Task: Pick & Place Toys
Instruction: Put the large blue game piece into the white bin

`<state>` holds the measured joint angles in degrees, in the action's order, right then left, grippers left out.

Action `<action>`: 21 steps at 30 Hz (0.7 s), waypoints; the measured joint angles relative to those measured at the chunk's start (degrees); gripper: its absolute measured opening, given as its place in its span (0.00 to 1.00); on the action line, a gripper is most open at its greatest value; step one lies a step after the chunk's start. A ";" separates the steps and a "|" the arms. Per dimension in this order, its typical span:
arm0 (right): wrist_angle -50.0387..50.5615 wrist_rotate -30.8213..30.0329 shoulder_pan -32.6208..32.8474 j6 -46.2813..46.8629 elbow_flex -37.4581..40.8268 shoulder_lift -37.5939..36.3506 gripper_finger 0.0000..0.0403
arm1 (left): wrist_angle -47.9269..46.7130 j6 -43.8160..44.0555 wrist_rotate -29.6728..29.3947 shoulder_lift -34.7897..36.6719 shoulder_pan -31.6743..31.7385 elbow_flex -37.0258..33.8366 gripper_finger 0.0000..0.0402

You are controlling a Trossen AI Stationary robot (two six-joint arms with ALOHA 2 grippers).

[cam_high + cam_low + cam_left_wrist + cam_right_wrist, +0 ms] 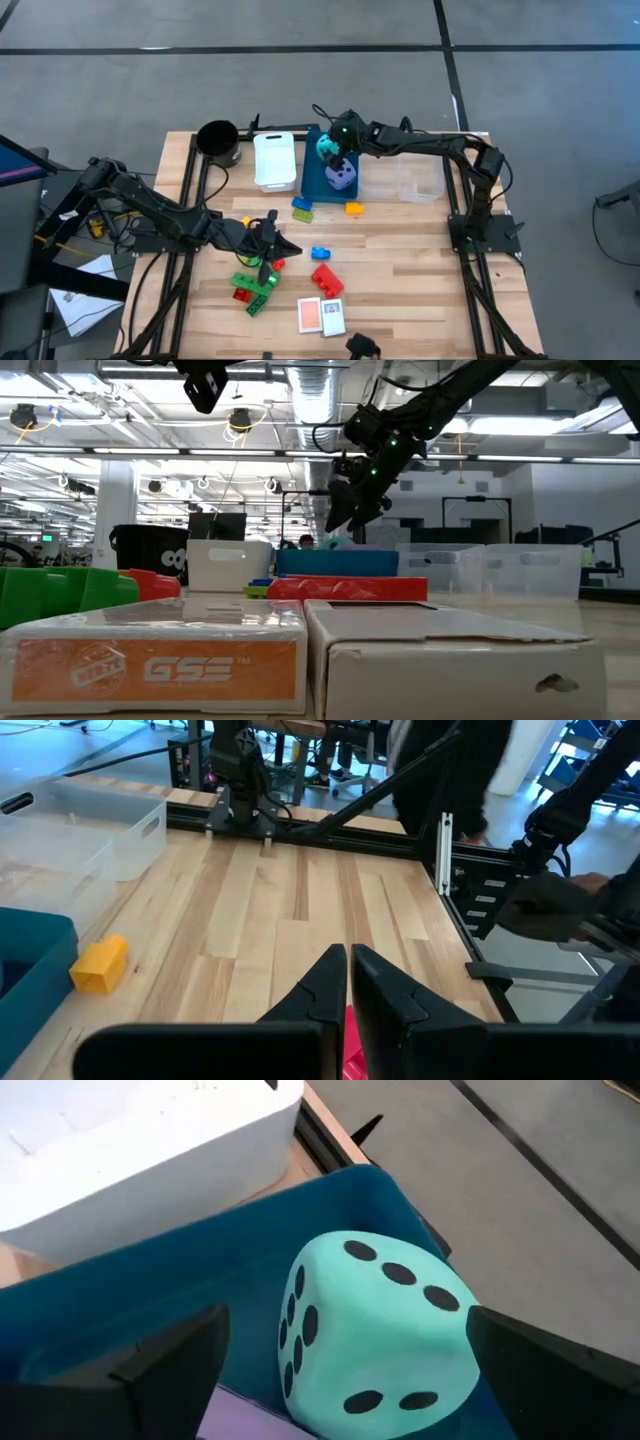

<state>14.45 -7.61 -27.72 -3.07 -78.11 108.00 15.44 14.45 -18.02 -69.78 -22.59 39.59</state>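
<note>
Right hand (334, 148), fingers spread wide, hangs over the blue bin (312, 178) at upper centre where the cyan die (375, 1335) rests released beside the purple die (342, 177); placement judged complete, next a retreat toward remaining bricks.

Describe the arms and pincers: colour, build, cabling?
Both arms are black and jointed, with thin black cables looping along the links. The left pincer has two dark, wedge-shaped fingers tapering to points. The right pincer has broad, flat dark fingers, and a green light glows at its wrist.
</note>
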 joint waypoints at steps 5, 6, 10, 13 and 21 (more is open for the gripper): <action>2.19 -2.01 4.52 -2.92 0.04 -2.84 0.98 | -0.02 -0.01 0.00 0.00 0.00 0.00 0.03; 3.38 -3.18 6.02 -3.27 0.05 -3.63 0.98 | -0.02 -0.01 0.00 0.00 0.00 0.00 0.03; 7.48 -11.11 14.03 -3.00 0.47 -7.13 0.99 | -0.02 -0.01 0.00 0.00 0.00 0.00 0.03; 10.72 -19.31 21.97 0.46 1.57 -10.08 0.99 | -0.02 -0.03 0.00 0.00 0.00 0.00 0.03; 10.19 -35.46 41.85 25.10 13.64 -16.13 0.99 | 0.02 -0.56 0.02 0.00 0.18 0.00 0.03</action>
<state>24.64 -43.07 14.13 22.03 -64.47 91.87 15.46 13.89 -18.00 -69.78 -22.41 39.59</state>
